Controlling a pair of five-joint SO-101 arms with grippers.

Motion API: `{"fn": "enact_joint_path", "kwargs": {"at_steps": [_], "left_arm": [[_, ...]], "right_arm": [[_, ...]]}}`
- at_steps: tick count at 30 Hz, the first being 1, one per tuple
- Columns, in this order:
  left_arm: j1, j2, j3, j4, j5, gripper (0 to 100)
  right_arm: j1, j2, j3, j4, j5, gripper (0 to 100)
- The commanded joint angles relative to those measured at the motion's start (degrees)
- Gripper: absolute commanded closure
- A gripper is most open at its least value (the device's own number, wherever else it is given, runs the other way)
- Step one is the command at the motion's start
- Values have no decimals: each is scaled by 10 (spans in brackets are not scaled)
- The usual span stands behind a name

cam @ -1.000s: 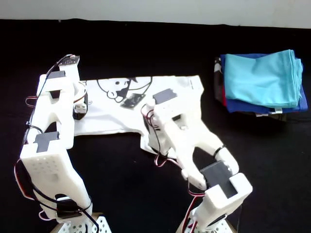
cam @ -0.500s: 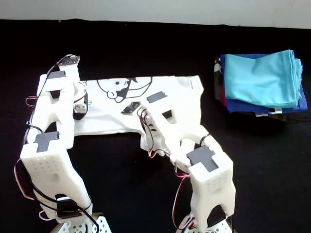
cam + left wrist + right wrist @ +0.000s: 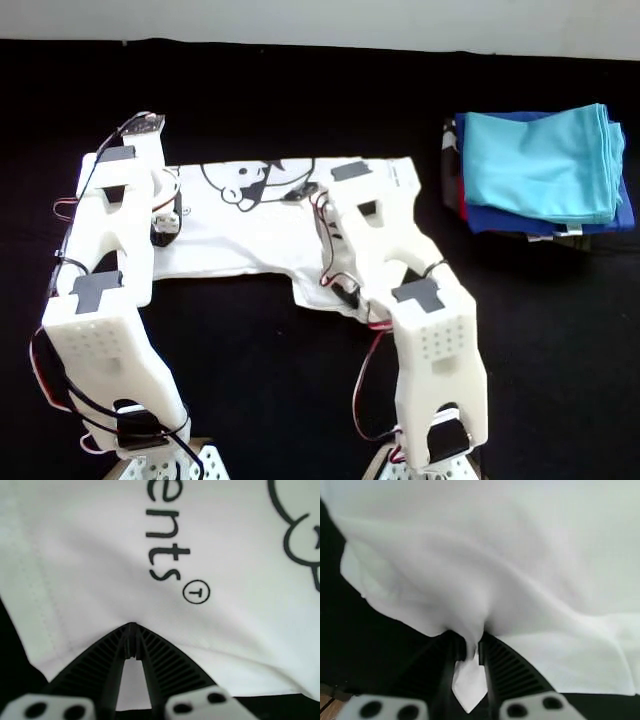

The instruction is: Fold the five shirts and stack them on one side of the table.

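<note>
You had one white shirt [image 3: 230,235], one folded stack [image 3: 540,165]; your left gripper [image 3: 131,632] and right gripper [image 3: 474,646] each pinched the shirt's cloth tight.

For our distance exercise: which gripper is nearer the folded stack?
Right. The right gripper pinches the white shirt mid-table; the left gripper holds its edge farthest from the stack.
</note>
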Motion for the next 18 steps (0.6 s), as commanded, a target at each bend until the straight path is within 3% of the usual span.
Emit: {"fn": "enact_joint_path", "kwargs": {"at_steps": [1, 10, 18], "left_arm": [[4, 2, 0, -11, 1, 992], [4, 2, 0, -11, 1, 992], [4, 2, 0, -11, 1, 992]], "right_arm": [[13, -2, -110, 62, 4, 992], [57, 2, -278, 77, 4, 992], [74, 14, -297, -73, 2, 992]]}}
